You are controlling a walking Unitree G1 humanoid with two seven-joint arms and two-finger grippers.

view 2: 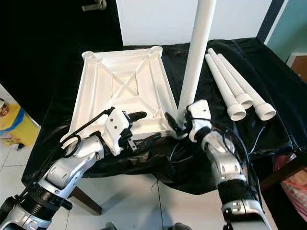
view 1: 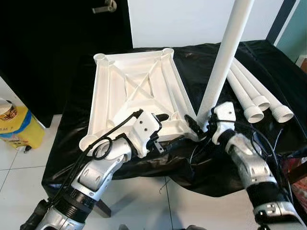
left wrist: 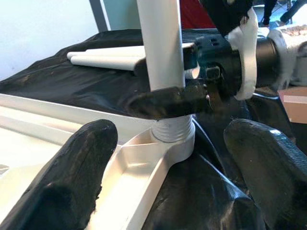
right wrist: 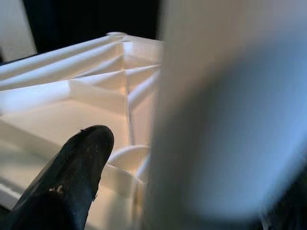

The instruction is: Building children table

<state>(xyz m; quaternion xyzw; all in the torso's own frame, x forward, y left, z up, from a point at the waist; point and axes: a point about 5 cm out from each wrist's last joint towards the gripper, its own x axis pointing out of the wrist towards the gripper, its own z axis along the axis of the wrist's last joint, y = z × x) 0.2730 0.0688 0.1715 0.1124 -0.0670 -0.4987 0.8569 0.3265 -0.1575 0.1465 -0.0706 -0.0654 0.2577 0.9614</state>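
Observation:
The white tabletop (view 1: 139, 81) lies upside down on the black-covered table (view 1: 268, 62). One white leg (view 1: 223, 57) stands upright in the tabletop's near right corner socket (left wrist: 177, 146), its threaded end (left wrist: 173, 130) showing just above the socket. My right gripper (view 1: 197, 125) is open around this leg's base, one finger (left wrist: 168, 101) crossing in front of it. My left gripper (view 1: 165, 130) is open at the tabletop's near rim, just left of that socket, with fingers (left wrist: 72, 182) spread wide and nothing between them. The right wrist view has the leg (right wrist: 225, 120) up close beside a finger (right wrist: 67, 182).
Three loose white legs (view 1: 254, 91) lie side by side at the table's back right. A yellow container (view 1: 17, 124) stands on the tiled floor to the left. A dark door with a handle (view 1: 108, 5) is behind the table.

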